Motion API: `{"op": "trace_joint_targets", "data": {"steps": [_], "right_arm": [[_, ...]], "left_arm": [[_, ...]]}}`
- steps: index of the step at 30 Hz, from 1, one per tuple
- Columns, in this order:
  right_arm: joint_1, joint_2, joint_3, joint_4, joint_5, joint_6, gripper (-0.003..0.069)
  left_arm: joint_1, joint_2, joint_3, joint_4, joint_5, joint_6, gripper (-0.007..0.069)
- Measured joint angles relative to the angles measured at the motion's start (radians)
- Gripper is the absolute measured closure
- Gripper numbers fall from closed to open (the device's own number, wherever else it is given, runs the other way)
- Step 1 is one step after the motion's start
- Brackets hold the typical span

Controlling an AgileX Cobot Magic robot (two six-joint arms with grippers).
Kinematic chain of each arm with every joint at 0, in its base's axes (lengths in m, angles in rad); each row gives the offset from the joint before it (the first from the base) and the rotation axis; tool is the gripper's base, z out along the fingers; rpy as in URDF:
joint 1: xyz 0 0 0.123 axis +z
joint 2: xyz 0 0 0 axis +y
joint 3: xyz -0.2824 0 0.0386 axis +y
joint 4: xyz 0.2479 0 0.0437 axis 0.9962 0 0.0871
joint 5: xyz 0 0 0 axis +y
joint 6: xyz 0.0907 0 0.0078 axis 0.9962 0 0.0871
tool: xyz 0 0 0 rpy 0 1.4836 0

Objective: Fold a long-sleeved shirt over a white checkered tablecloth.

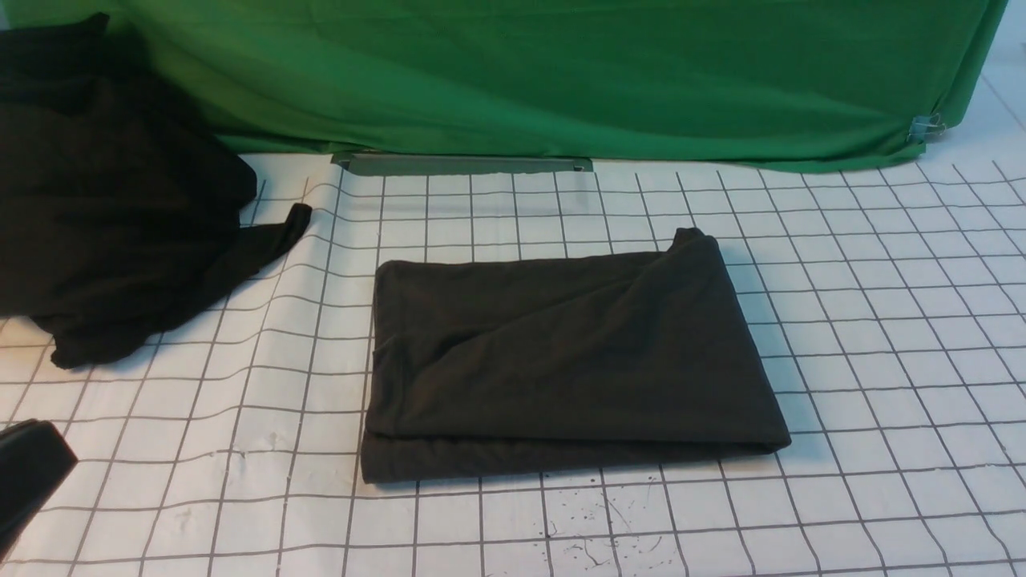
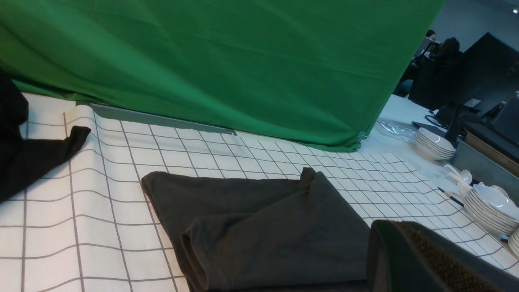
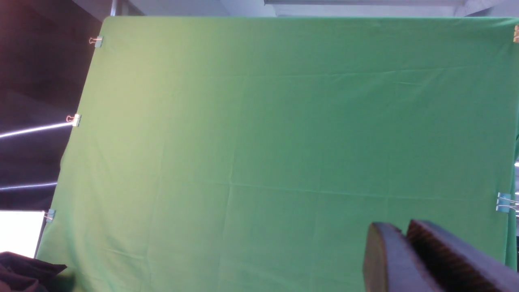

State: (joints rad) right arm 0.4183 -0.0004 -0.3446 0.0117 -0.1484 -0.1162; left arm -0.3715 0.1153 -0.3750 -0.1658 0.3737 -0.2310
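Observation:
The long-sleeved shirt (image 1: 561,361) lies folded into a dark charcoal rectangle in the middle of the white checkered tablecloth (image 1: 882,320), with one corner poking up at its far right. Nothing touches it. My left gripper (image 1: 32,465) is raised at the near left edge, shut and empty, well clear of the shirt. In the left wrist view the shirt (image 2: 259,231) lies just beyond that gripper (image 2: 395,227) on the tablecloth (image 2: 121,162). My right gripper (image 3: 403,229) is out of the front view. It points up at the green backdrop, its jaws a narrow gap apart with nothing between them.
A shapeless black heap of cloth (image 1: 104,200) covers the far left, one flap reaching onto the grid. The green backdrop (image 1: 561,72) closes the back, with a grey metal bar (image 1: 461,164) at its foot. Stacks of white plates (image 2: 490,207) stand beyond the cloth's right edge.

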Motion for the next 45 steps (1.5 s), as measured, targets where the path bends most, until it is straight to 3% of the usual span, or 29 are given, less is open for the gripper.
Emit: {"op": "trace_joint_targets", "data": {"steps": [13, 15, 18, 23, 30, 45], "right_arm": [[0.000, 0.000, 0.000, 0.000, 0.004, 0.000, 0.0561], [0.000, 0.000, 0.000, 0.000, 0.004, 0.000, 0.0558], [0.000, 0.000, 0.000, 0.000, 0.004, 0.000, 0.0556], [0.000, 0.000, 0.000, 0.000, 0.004, 0.000, 0.0556], [0.000, 0.000, 0.000, 0.000, 0.004, 0.000, 0.0555], [0.000, 0.000, 0.000, 0.000, 0.006, 0.000, 0.0524]], "left_arm": [[0.000, 0.000, 0.003, 0.004, 0.006, 0.007, 0.0623], [0.000, 0.000, 0.003, 0.015, 0.005, 0.027, 0.0623], [0.005, 0.000, 0.005, 0.034, -0.008, 0.159, 0.0622], [0.108, -0.011, 0.078, 0.037, -0.079, 0.332, 0.0622], [0.363, -0.096, 0.308, 0.030, -0.212, 0.359, 0.0622], [0.381, -0.112, 0.382, 0.064, -0.147, 0.361, 0.0622]]}}
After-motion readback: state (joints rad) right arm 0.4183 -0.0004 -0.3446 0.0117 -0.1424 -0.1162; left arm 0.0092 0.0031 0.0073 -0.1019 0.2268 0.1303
